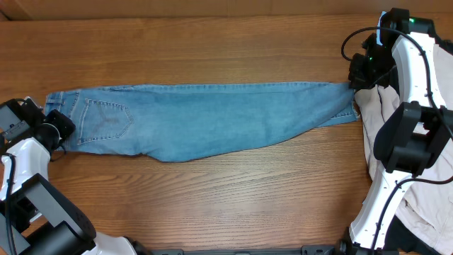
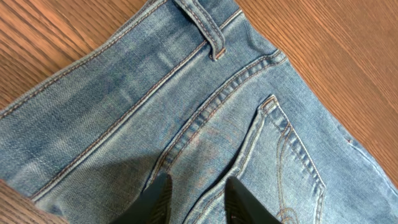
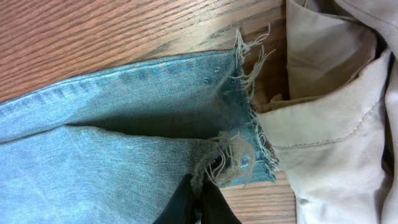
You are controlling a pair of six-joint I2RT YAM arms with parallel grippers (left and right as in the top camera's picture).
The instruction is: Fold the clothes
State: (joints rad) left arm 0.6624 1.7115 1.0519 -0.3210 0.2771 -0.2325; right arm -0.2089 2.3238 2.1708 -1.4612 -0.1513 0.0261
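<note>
At the 9 o'clock edge of the table, the left gripper is over the waist end of the jeans. Its two dark fingers stand partly apart with their tips held up over the denim. Whether they pinch a fold between them cannot be told. Just beyond the fingers, toward 2 o'clock in the wrist view, lies the stitched back pocket. The waistband crosses the wrist view from 8 o'clock up to 1 o'clock, and a belt loop sits at 12 o'clock.

Over toward 2 o'clock on the table, the right gripper is closed, its fingers pressed together on the denim at the leg end. The frayed hem hangs in loose threads right at the fingertips. Touching the hem at 3 o'clock is a heap of beige garments, which runs down the table's right edge toward 5 o'clock.

Between the two grippers the jeans lie flat and stretched out from 9 o'clock to 3 o'clock across the middle of the wood. The legs lie one on the other and the pocket side faces up.
</note>
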